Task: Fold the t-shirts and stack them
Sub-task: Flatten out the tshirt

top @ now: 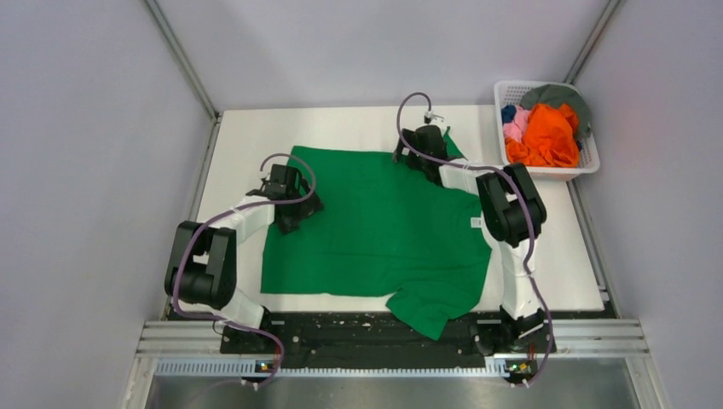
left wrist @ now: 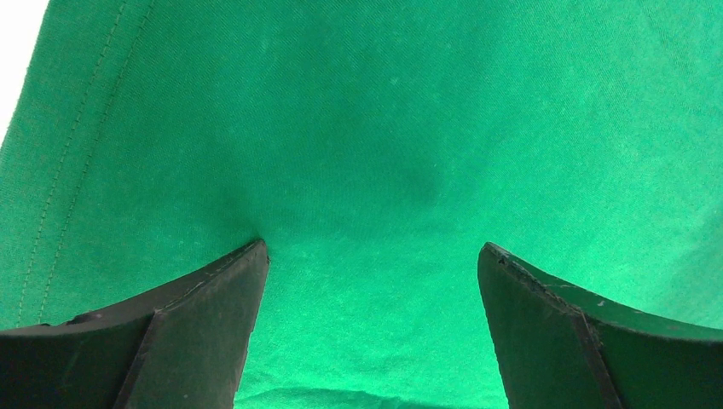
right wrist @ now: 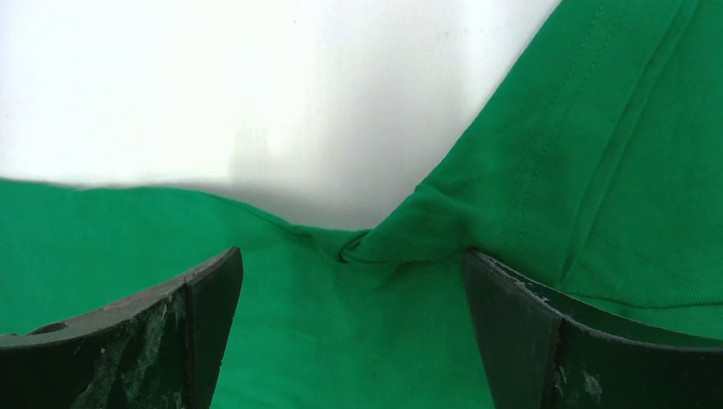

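A bright green t-shirt (top: pixel 384 230) lies spread flat on the white table, with a small white tag (top: pixel 475 222) near its right edge and one sleeve hanging over the near edge. My left gripper (top: pixel 290 209) is open, pressed on the shirt's left edge; green cloth (left wrist: pixel 375 170) fills its view between the fingers. My right gripper (top: pixel 424 153) is open at the shirt's far edge, where the far sleeve meets the body (right wrist: pixel 358 247). Orange (top: pixel 550 136), pink (top: pixel 515 125), blue and grey shirts lie in the basket.
A white lattice basket (top: pixel 588 166) stands at the table's far right corner. Bare white table (top: pixel 563 256) shows right of the shirt and along the far edge (right wrist: pixel 256 85). Grey walls close in both sides.
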Available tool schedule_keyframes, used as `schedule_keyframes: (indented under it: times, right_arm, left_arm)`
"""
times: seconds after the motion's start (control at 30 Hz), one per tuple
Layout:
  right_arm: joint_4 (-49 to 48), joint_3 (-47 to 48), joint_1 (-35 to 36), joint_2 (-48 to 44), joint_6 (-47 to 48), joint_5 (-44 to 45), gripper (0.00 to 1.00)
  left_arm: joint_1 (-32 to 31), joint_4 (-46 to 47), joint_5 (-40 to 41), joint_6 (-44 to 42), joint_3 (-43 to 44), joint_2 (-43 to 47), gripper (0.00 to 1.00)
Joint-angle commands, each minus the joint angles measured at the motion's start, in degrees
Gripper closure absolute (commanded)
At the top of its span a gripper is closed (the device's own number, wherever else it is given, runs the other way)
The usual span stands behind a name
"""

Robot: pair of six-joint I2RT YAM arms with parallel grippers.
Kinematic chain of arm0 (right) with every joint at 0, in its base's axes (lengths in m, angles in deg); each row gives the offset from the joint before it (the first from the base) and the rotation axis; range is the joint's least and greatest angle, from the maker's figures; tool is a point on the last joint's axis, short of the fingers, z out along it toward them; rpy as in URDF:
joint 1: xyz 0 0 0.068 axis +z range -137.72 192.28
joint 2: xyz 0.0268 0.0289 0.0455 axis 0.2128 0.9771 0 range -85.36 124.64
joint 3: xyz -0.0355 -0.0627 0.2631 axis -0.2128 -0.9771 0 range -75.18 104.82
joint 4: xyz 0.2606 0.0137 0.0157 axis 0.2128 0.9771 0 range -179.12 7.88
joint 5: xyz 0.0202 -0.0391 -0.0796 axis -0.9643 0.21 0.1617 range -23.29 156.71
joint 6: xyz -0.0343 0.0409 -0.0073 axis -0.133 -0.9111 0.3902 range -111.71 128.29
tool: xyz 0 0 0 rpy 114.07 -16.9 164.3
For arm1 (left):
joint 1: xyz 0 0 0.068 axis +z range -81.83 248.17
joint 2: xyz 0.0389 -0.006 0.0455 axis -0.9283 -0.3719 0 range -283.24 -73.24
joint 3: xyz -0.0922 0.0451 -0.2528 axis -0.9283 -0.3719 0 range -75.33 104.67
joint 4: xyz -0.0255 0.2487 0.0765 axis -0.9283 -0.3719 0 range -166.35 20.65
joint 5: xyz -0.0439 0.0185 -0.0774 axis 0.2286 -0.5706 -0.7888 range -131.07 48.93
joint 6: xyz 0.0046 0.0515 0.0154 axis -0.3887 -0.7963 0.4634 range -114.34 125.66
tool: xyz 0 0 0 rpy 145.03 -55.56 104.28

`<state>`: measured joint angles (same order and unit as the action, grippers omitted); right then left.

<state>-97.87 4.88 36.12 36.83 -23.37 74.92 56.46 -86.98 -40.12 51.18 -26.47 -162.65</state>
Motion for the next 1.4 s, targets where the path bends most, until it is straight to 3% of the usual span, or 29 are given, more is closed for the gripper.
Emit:
schedule_keyframes:
  times: [0.0, 0.23, 0.37, 0.53, 0.6, 0.8, 0.93, 1.1, 1.37]
  right_arm:
    - [-4.44, 3.92, -0.33, 4.08, -1.68, 2.18, 0.02]
    - [-12.73, 15.88, -0.81, 11.43, -0.99, 9.83, 0.02]
    - [-17.04, 27.98, -1.79, 18.28, 0.67, 10.86, 0.02]
    - [-4.00, 48.58, -2.83, 26.80, 5.03, 5.51, 0.02]
    - [2.86, 52.14, -3.11, 26.33, 7.00, 2.67, 0.02]
    - [12.24, 37.51, -3.15, 9.15, 12.69, 1.87, 0.01]
    - [12.99, 23.24, -3.36, 1.01, 8.99, 0.23, 0.01]
    - [11.08, 16.29, -3.52, 0.77, 4.70, -3.16, 0.01]
    - [9.43, 19.60, -3.81, 6.61, 2.23, -3.30, 0.01]
  left_arm:
    - [0.10, -2.31, 1.60, -0.30, -1.13, -2.63, 0.01]
    - [0.10, -3.81, 1.82, -1.45, -1.11, -2.18, 0.01]
    - [0.10, -4.63, 2.04, -2.14, -1.05, -2.24, 0.01]
    - [0.10, -5.21, 2.03, -2.47, -0.85, -2.22, 0.01]
    - [0.10, -5.41, 1.96, -2.62, -0.38, -2.06, 0.01]
    - [0.10, -4.42, 1.20, -2.35, 0.35, -0.67, 0.01]
    - [0.10, -4.13, 0.78, -2.39, 1.15, -0.75, 0.01]
    - [0.10, -4.34, 0.65, -2.77, 1.62, -0.57, 0.01]
    - [0.10, -4.64, 0.87, -3.48, 1.77, -0.58, 0.01]
